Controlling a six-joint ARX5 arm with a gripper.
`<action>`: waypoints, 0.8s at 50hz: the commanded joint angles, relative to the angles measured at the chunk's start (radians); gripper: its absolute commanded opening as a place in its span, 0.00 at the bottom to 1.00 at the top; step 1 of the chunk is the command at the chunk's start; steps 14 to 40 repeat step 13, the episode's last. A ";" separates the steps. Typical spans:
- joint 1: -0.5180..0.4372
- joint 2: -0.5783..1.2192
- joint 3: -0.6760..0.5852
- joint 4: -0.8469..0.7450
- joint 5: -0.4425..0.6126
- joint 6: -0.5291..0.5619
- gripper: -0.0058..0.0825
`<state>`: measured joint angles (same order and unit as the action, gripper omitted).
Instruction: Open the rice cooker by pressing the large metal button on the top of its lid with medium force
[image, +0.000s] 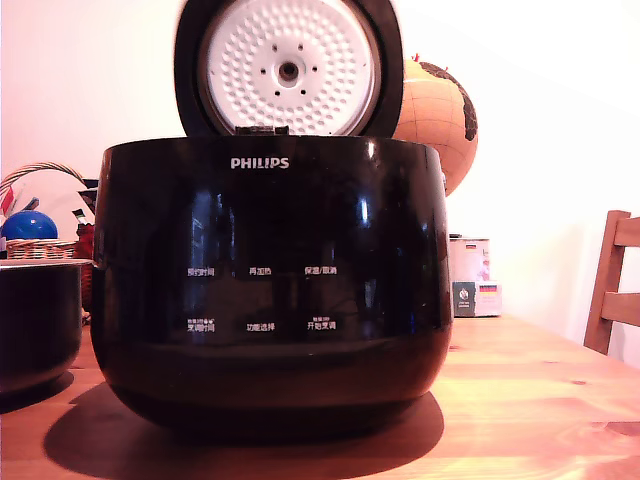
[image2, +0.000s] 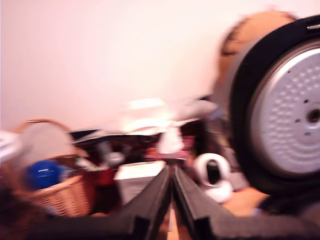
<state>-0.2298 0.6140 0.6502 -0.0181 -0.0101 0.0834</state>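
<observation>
rice cooker (image: 268, 290) sits on the wooden table (image: 540, 400), its lid (image: 288, 66) standing up and open. the gripper (image2: 172, 172) has its fingers pressed together, holding nothing. a blurry basket (image2: 60, 195) sits nearby.

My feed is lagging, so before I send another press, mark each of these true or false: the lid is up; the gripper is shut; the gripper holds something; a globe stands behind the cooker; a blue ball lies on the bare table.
1. The lid is up. True: its white dimpled underside faces the exterior view.
2. The gripper is shut. True: in the wrist view its fingers meet at the tips.
3. The gripper holds something. False: nothing sits between the fingers.
4. A globe stands behind the cooker. True, at the exterior view's right.
5. A blue ball lies on the bare table. False: it sits in a wicker basket.
</observation>
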 joint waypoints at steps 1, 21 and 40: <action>0.011 -0.006 -0.025 0.004 -0.002 0.003 0.04; 0.018 -0.007 -0.025 0.002 -0.002 0.003 0.04; 0.018 -0.007 -0.025 0.002 -0.002 0.003 0.04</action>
